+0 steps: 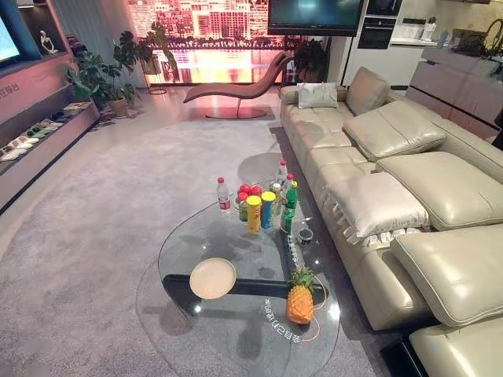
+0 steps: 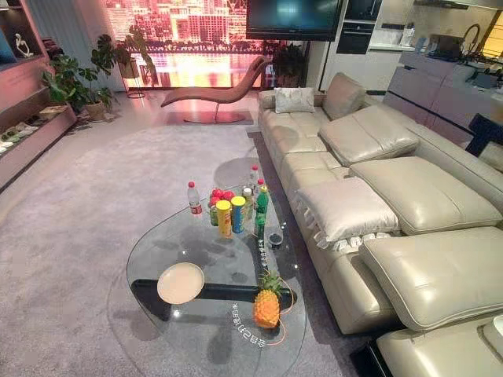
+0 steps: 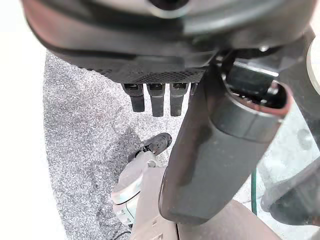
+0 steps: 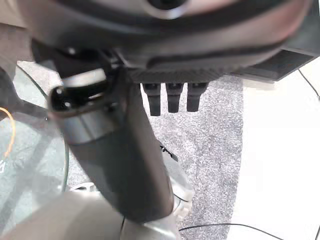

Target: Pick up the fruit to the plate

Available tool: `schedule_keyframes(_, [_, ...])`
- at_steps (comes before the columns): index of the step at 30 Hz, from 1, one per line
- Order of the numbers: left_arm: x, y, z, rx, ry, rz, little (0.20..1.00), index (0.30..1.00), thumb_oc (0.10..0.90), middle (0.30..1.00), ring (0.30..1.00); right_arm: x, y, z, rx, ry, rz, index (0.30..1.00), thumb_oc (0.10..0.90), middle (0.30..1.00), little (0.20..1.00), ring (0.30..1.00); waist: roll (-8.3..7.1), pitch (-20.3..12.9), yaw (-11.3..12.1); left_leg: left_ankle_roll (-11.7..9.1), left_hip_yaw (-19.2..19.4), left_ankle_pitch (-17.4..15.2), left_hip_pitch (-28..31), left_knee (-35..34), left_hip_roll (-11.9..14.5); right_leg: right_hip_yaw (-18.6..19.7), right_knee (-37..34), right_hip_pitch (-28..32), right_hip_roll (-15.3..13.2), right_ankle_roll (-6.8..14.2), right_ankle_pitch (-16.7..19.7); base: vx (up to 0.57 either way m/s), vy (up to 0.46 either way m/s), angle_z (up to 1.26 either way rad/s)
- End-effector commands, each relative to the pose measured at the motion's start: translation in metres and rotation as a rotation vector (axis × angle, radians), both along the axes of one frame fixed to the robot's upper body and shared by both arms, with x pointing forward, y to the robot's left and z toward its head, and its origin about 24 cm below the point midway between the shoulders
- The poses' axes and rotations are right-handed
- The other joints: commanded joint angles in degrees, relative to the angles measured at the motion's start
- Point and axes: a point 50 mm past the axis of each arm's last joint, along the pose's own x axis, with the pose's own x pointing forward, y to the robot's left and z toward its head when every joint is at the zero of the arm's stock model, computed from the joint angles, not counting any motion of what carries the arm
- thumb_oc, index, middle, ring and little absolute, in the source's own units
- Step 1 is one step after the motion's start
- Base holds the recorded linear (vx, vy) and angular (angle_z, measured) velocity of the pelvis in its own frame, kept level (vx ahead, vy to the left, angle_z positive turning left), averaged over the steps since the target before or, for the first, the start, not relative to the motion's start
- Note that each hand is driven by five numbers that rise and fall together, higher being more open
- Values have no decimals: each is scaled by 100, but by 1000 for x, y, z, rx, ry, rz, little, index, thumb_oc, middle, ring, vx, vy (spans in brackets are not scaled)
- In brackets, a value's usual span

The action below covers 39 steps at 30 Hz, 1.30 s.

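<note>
A: Left eye: what's on the table [image 1: 185, 236]?
B: Glass table. Plate [image 1: 212, 278] on the near-left part, bare. Pineapple [image 1: 299, 303] upright to its right, nr the front edge, apart from the plate.
A: Other fruit?
B: Red fruit [image 1: 250, 190] at the far end, behind the cans [image 1: 253, 214], w/ bottles [image 1: 290, 206] beside them. Sofa [image 1: 369, 204] runs along the right.
A: Right eye?
B: Same layout. Plate bare, pineapple apart from it, red fruit well apart at the back.
A: Left wrist?
B: Left hand [image 3: 212, 160] hangs over carpet [image 3: 80, 145], table edge off to one side. Fingers [image 3: 157, 100] straight, relaxed, holding nothing.
A: Right wrist?
B: Right hand [image 4: 117, 165] likewise, over carpet w/ the table rim beside it. Its fingers [image 4: 173, 97] are straight too, and empty.
A: So, progress?
B: Nil so far, imo. No fruit gripped, none on the plate. All of it's left: reach in, grasp a fruit (pineapple looks nearest), lift, set it on the plate.
</note>
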Motion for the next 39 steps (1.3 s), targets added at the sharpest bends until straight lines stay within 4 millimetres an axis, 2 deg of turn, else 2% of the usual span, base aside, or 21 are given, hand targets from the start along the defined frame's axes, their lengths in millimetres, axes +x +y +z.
schedule_keyframes(1, [49, -28, 2, -79, -103, -42, 900, 900, 800, 900, 900, 32, -4, 6, -18, -53, 28, 900, 800, 900, 900, 900, 128, 399, 54, -249, 288, -73, 385, 35, 472, -308, 22, 200, -438, 271, 195, 77, 68, -7])
schedule_keyframes(27, [47, -30, 1, -97, -103, -37, 900, 900, 800, 900, 900, 29, -4, 6, -17, -50, 13, 900, 800, 900, 900, 900, 150, 401, 43, -234, 278, -92, 413, 35, 450, -294, 22, 233, -433, 262, 179, 0, 0, 0])
schedule_keyframes(39, [42, -29, 0, -95, -91, -8, 900, 900, 800, 900, 900, 28, -6, 6, -20, -44, 14, 900, 800, 900, 900, 900, 162, 523, 60, -235, 220, -51, 271, 35, 438, -295, 22, 122, -431, 252, 196, 8, 0, 0])
